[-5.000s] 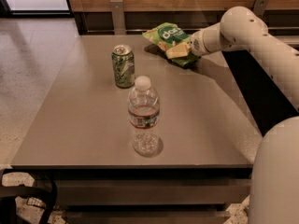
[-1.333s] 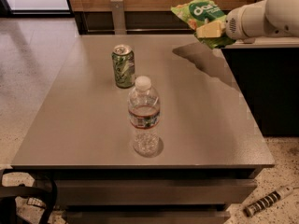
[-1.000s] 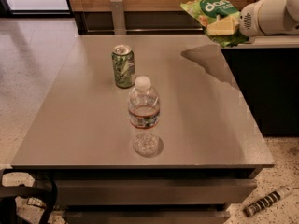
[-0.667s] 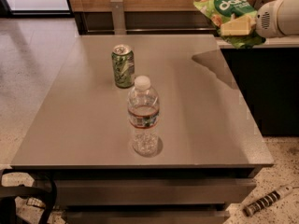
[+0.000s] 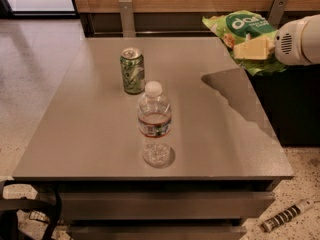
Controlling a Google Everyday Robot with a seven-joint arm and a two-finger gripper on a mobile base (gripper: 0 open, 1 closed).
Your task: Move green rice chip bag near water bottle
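Observation:
The green rice chip bag (image 5: 240,30) hangs in the air above the table's far right edge, held by my gripper (image 5: 254,49), whose pale fingers are shut on the bag's lower right part. The white arm reaches in from the right. The water bottle (image 5: 154,123), clear with a white cap and a red-and-white label band, stands upright near the table's front middle. The bag is well to the right of and behind the bottle, apart from it.
A green soda can (image 5: 132,70) stands upright behind and a little left of the bottle. The grey table (image 5: 90,134) has its front edge close to the bottle. A dark cabinet stands right of the table, and two metal posts stand along the back.
My gripper lifted the bag off the table's back right area and carried it up and to the right; over the last second it moved slightly lower. Bottle and can have not moved.

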